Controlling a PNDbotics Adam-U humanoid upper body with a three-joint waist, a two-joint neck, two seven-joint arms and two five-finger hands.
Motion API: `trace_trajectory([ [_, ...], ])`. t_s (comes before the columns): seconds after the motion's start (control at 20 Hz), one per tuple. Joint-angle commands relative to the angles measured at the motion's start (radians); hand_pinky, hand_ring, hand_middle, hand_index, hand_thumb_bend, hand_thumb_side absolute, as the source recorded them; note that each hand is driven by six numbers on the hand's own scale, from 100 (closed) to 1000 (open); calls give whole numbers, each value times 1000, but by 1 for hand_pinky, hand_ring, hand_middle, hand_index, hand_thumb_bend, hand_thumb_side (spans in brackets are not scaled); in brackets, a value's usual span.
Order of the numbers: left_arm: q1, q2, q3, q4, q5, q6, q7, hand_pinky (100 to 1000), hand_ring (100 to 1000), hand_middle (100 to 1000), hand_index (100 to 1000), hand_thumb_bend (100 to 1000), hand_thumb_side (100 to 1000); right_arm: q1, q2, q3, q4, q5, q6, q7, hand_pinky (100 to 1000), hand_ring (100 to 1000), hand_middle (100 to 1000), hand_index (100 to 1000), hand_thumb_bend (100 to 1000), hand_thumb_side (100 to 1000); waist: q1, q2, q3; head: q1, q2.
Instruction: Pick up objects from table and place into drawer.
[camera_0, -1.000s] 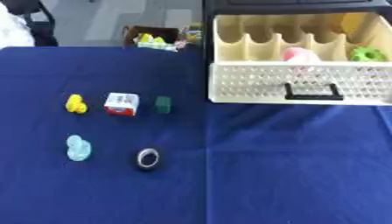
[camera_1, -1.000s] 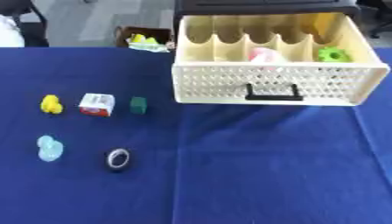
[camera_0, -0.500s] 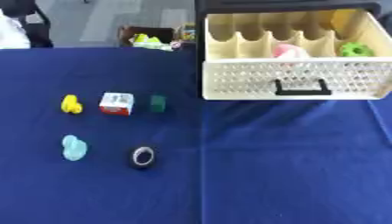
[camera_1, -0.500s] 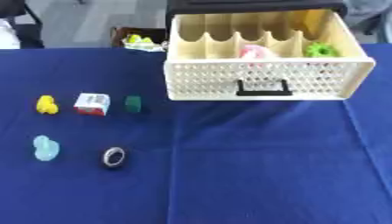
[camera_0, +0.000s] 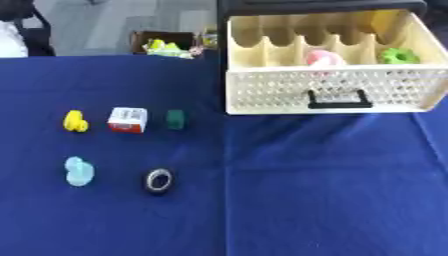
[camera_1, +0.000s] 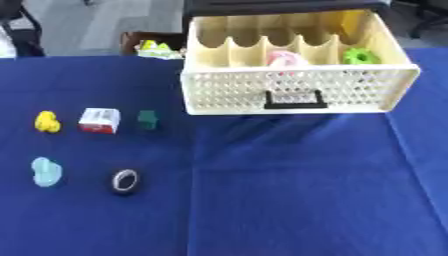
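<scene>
A tabletop (camera_0: 306, 200) covered in deep blue cloth fills the view. Beyond its far edge lies grey floor (camera_0: 96, 22), where a small brown box (camera_0: 162, 41) holds bright items.

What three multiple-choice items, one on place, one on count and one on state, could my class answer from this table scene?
1. Where does the black ring lie?
A. inside the drawer
B. on the blue cloth, right of the pale blue object
C. on top of the small box

2. How many loose objects lie on the cloth left of the drawer?
A. three
B. five
C. seven

3. What state is the drawer in?
A. pulled open, things inside
B. shut
C. open and bare

Answers:
1 B: it lies beside the pale blue object.
2 B: yellow object, small box, green block, pale blue object, ring.
3 A: the pink object and green object show in its compartments.
</scene>
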Motion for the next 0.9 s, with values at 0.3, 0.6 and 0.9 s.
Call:
trace_trajectory([
  [0.3,-169,142,-90,268,-320,-254,-135,706,768,777,966,100,665,-7,-13,-18,-11,-8,1,-6,839,704,577,865,100,1000,2,-7,-10,20,-36],
  [0.6,-310,120,-162,475,-509,-373,-137,706,775,766,1000,192,562,-9,-7,-18,-11,-11,6,1,842,704,575,865,100,1000,3,-6,-17,28,-47],
  [0.9,-410,48,-215,639,-643,-386,-181,696,775,774,1000,220,553,-6,2,-21,-11,-20,13,3,848,702,570,862,100,1000,4,-5,-27,42,-57],
])
